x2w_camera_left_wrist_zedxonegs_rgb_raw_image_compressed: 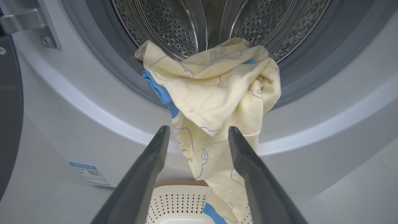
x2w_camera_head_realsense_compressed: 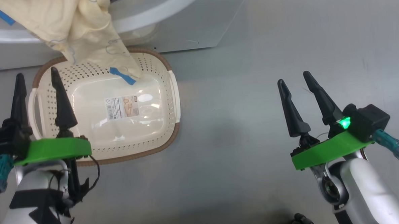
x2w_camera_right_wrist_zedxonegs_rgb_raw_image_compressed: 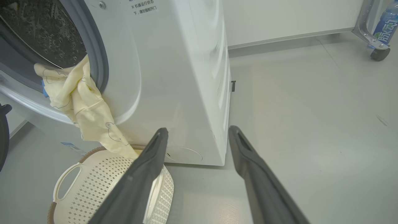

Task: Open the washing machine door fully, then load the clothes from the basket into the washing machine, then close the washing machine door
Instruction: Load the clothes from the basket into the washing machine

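A pale cream-yellow garment with blue trim, the clothes (x2w_camera_left_wrist_zedxonegs_rgb_raw_image_compressed: 217, 90), hangs out of the washing machine (x2w_camera_right_wrist_zedxonegs_rgb_raw_image_compressed: 183, 77) over its grey gasket. Its tail (x2w_camera_head_realsense_compressed: 92, 39) reaches down into the cream basket (x2w_camera_head_realsense_compressed: 165, 103), which otherwise shows a bare bottom with a label. The perforated steel drum (x2w_camera_left_wrist_zedxonegs_rgb_raw_image_compressed: 174, 28) stands uncovered. A dark strip at the left edge is the washing machine door (x2w_camera_left_wrist_zedxonegs_rgb_raw_image_compressed: 9, 118), swung aside. My left gripper (x2w_camera_head_realsense_compressed: 36, 73) hovers open over the basket's left side, and in its wrist view (x2w_camera_left_wrist_zedxonegs_rgb_raw_image_compressed: 199, 129) it points at the hanging cloth without touching it. My right gripper (x2w_camera_head_realsense_compressed: 294, 78) is open over bare floor.
The basket (x2w_camera_right_wrist_zedxonegs_rgb_raw_image_compressed: 93, 186) sits on the grey floor right against the machine's front. A blue label sticker (x2w_camera_left_wrist_zedxonegs_rgb_raw_image_compressed: 88, 174) marks the front panel. A wheeled metal frame (x2w_camera_right_wrist_zedxonegs_rgb_raw_image_compressed: 377, 51) carrying a bottle (x2w_camera_right_wrist_zedxonegs_rgb_raw_image_compressed: 385, 25) stands far off to the right, with open floor between.
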You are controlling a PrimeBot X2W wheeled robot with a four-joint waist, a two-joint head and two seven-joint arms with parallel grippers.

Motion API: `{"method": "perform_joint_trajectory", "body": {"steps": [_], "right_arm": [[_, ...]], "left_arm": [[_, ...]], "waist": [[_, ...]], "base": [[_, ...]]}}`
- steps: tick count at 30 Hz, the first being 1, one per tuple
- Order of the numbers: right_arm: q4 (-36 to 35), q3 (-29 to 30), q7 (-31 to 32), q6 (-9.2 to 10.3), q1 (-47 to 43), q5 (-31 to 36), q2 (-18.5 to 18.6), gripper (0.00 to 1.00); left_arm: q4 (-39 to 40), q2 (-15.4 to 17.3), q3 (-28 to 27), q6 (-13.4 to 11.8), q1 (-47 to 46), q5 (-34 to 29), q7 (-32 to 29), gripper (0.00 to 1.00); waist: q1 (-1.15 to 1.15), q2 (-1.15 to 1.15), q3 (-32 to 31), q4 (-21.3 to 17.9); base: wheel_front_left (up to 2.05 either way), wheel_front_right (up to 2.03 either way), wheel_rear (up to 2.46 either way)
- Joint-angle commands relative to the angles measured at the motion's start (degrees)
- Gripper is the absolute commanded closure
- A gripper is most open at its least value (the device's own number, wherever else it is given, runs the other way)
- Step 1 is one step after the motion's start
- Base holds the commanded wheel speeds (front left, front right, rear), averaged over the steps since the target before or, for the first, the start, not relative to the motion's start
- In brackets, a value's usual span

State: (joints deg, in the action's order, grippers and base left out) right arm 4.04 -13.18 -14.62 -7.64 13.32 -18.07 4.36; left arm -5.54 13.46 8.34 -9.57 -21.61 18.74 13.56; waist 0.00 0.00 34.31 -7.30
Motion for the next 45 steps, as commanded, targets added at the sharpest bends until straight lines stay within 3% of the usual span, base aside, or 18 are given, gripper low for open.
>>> {"method": "perform_joint_trajectory", "body": {"steps": [1, 27, 45], "right_arm": [[-1.53, -0.88, -0.38, 0.15, 0.07, 0.49, 0.78, 0.00], [-2.14, -1.38, -0.38, 0.15, 1.47, 0.75, 1.28, 0.00], [-2.63, -1.42, -0.38, 0.15, 2.62, 0.89, 0.73, 0.00]], "left_arm": [[0.66, 0.92, -1.47, 0.20, -1.21, 0.20, 0.08, 0.00], [-17.83, -3.01, 0.37, 6.47, -15.63, 1.63, 1.40, 0.00], [-25.77, -4.73, -0.37, 10.17, -25.58, -0.89, 1.43, 0.00]], "waist": [[0.00, 0.00, 0.29, 0.28], [0.00, 0.00, 7.22, 0.61], [0.00, 0.00, 11.98, -0.64]], "base": [[0.00, 0.00, 0.00], [0.00, 0.00, 0.00], [0.00, 0.00, 0.00]]}}
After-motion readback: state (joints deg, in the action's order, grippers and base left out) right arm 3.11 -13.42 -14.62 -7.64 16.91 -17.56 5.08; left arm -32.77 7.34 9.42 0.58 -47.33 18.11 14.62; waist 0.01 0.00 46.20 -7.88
